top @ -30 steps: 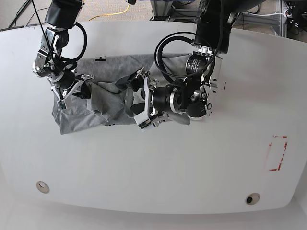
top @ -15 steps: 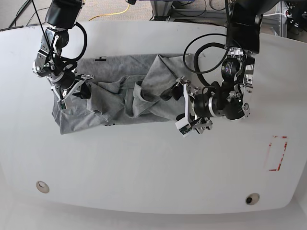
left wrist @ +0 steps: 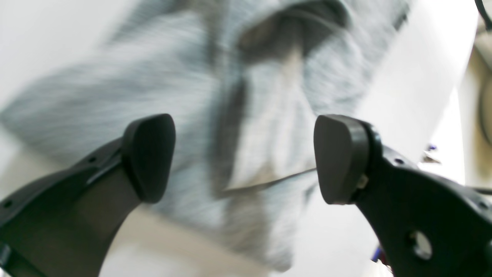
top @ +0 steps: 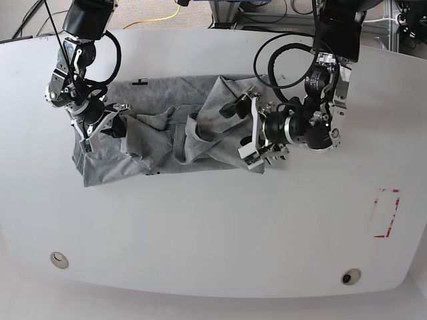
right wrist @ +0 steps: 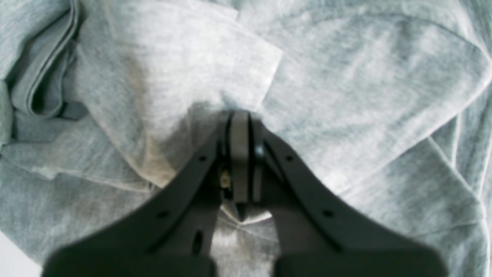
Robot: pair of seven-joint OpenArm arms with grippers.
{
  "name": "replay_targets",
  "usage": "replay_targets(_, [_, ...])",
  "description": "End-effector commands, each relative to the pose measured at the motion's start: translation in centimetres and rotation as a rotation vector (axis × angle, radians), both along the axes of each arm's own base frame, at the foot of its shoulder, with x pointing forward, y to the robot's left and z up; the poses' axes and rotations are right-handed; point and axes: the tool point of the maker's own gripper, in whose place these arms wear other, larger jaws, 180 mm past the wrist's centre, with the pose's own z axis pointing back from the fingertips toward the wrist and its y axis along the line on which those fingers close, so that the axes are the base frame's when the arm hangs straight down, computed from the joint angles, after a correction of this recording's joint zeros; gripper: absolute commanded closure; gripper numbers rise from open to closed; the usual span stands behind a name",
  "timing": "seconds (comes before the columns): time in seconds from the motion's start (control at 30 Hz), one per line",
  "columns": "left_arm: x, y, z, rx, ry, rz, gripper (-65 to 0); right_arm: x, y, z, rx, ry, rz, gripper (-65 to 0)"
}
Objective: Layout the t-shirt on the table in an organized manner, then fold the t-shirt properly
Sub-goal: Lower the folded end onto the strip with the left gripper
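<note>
Pinning the crumpled heather-grey cotton t-shirt (top: 167, 137) on the white smooth table (top: 200, 227), the right gripper (top: 100, 127) stays clamped on cloth; the left gripper (top: 248, 130), jaws wide and empty, should bite the near hem, then draw outward to flatten.

Both arms are black with silver joints and looping black cables; matte black fingers (left wrist: 149, 156) carry rounded pads.
</note>
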Motion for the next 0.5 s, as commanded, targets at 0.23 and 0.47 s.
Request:
replay_targets(0.23, [-1.1,-1.7,1.2,-0.038,-0.034,-0.053,-51.8,-1.0,-0.7,-1.1,-0.060,0.074,0.015,-1.3])
replay_targets(0.47, [-1.3,-1.2,0.7,-0.018,-0.026,-0.059,-51.8,-1.0,-0.7,-1.1,-0.060,0.074,0.015,-1.3])
